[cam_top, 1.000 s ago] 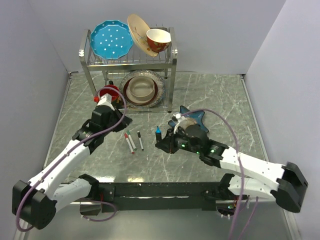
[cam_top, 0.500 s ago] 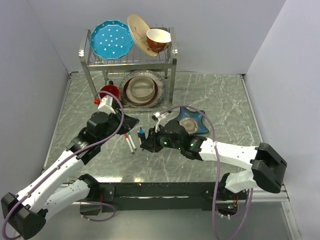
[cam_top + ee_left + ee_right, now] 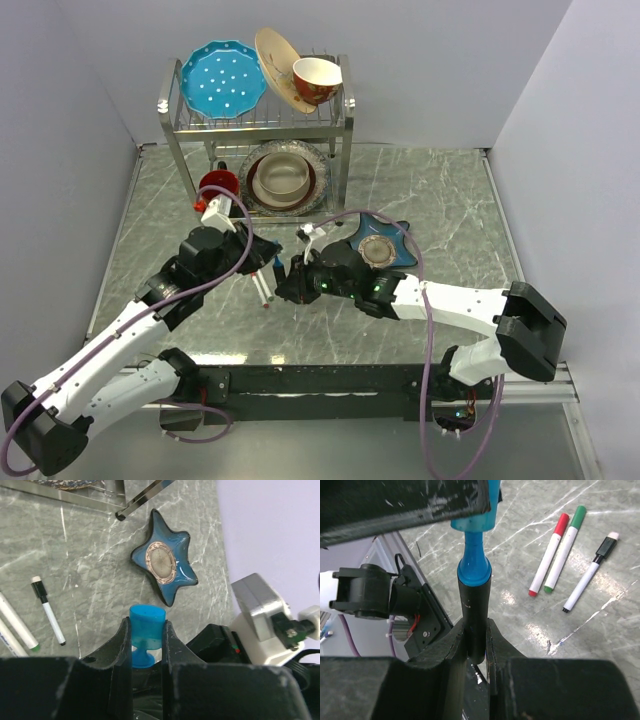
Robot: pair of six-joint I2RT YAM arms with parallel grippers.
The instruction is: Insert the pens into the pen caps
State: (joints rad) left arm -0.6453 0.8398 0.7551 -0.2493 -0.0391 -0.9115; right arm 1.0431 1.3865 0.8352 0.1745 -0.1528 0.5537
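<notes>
My left gripper is shut on a blue pen cap, held above the table. My right gripper is shut on the dark marker and holds it upright. The marker's blue end meets the mouth of the cap from below. In the top view the two grippers meet at mid-table around the cap. Three white pens lie on the table: red-ended, green-ended and black-ended. They lie beneath the grippers in the top view.
A blue star-shaped dish lies right of the grippers and also shows in the left wrist view. A metal dish rack with plates and bowls stands at the back. A red cup sits by its left leg.
My right gripper has carried the marker left to my left gripper, which moved right with the cap. The marker's blue end now meets the cap.
</notes>
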